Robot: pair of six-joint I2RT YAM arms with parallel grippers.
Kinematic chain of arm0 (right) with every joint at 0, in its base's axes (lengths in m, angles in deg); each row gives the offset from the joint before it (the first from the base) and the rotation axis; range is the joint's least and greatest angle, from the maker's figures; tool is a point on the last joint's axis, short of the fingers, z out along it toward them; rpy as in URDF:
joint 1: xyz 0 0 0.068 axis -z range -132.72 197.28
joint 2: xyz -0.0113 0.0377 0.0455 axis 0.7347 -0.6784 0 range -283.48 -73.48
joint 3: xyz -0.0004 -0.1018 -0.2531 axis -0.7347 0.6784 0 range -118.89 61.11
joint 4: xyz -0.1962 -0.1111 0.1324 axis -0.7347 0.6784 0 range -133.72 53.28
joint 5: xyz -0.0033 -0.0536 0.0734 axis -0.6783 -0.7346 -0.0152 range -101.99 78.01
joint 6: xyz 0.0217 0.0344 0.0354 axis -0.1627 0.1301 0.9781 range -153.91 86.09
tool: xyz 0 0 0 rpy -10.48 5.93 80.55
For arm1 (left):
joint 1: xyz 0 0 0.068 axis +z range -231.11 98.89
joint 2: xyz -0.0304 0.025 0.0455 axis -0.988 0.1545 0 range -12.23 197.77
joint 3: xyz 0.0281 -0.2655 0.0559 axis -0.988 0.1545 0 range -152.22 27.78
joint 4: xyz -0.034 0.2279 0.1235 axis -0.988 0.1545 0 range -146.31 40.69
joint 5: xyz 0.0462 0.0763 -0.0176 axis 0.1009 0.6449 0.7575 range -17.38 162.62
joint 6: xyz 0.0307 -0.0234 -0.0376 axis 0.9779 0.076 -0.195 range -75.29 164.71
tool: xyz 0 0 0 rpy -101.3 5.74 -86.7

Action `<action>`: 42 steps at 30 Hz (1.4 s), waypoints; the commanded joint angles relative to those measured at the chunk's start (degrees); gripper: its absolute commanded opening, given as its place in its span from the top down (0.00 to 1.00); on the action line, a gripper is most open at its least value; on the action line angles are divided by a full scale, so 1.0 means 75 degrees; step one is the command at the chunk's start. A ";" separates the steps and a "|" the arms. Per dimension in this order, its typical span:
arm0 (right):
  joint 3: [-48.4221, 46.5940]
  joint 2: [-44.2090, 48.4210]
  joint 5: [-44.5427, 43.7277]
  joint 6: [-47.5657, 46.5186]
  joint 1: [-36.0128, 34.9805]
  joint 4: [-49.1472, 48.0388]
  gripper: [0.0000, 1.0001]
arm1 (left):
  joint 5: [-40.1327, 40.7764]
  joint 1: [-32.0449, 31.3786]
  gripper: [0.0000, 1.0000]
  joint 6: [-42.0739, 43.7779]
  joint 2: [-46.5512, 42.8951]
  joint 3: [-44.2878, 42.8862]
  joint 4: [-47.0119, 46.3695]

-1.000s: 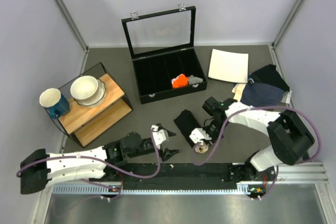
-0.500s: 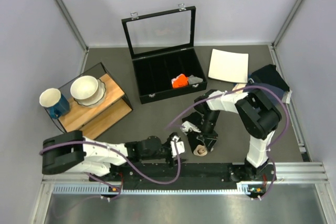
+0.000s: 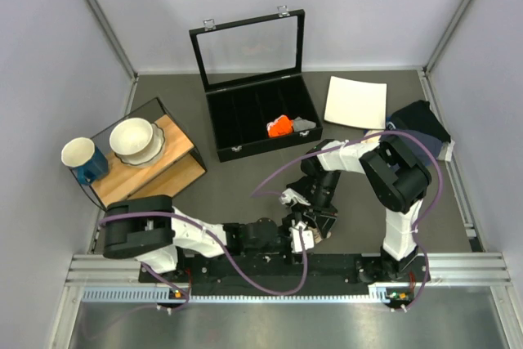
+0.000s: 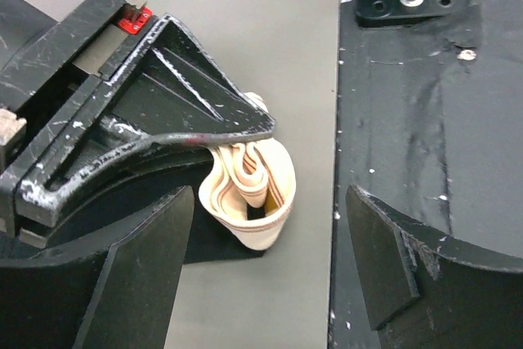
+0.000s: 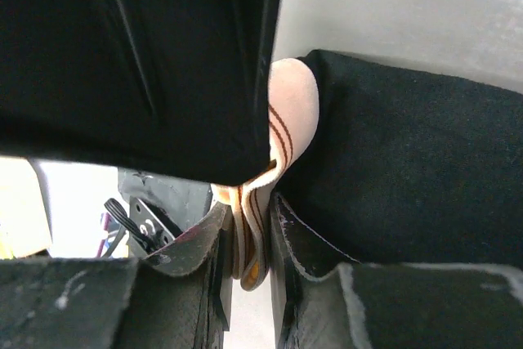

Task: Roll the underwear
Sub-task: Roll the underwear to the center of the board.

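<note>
Underwear (image 4: 249,192): near front edge of table (image 3: 245,190), largely a flat strip, waistband end exposed | right gripper (image 5: 249,239): narrow, pinching waistband coil | left gripper (image 4: 265,267): wide, empty, beside roll | remaining, by judgement: roll up, tighten, release.

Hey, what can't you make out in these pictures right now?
Right wrist: a blurred black mass fills the upper left and cannot be identified. The underwear runs off the right edge beyond the right claw.
Left wrist: the right claw hides much of the underwear's black part, and only waistband loops and some black below the claw show.
Top: the right arm covers most of the underwear. The grey item in the box is too small to name.
</note>
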 commanded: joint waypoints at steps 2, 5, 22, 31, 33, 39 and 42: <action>-0.0045 0.0088 0.0377 -0.0124 -0.0032 -0.0006 0.83 | 0.0879 -0.0061 0.20 0.0249 0.0553 -0.0545 -0.0176; 0.0002 0.0170 0.0365 -0.0089 -0.0020 -0.0089 0.82 | 0.1242 -0.0073 0.21 0.0249 0.0776 -0.0732 0.0034; 0.0119 0.1118 0.0634 0.0180 0.0518 -0.0616 0.66 | 0.0402 -0.0015 1.00 -0.0535 0.1059 -0.1190 0.1078; 0.0400 0.3190 0.0529 0.0333 0.1983 -0.1120 0.57 | -0.1544 0.1203 1.00 -0.1870 0.1338 -0.1365 0.1640; 0.0587 0.3567 0.0506 0.0275 0.2310 -0.1178 0.57 | -0.1978 0.1613 1.00 -0.2058 0.1456 -0.1528 0.1804; 0.1641 0.5359 0.0821 -0.0566 0.2441 -0.1483 0.58 | -0.2973 0.2575 1.00 -0.2750 0.1960 -0.2055 0.2530; 0.2332 0.6227 0.1149 -0.1642 0.2441 -0.1635 0.55 | -0.3151 0.2891 1.00 -0.3066 0.2241 -0.2314 0.2952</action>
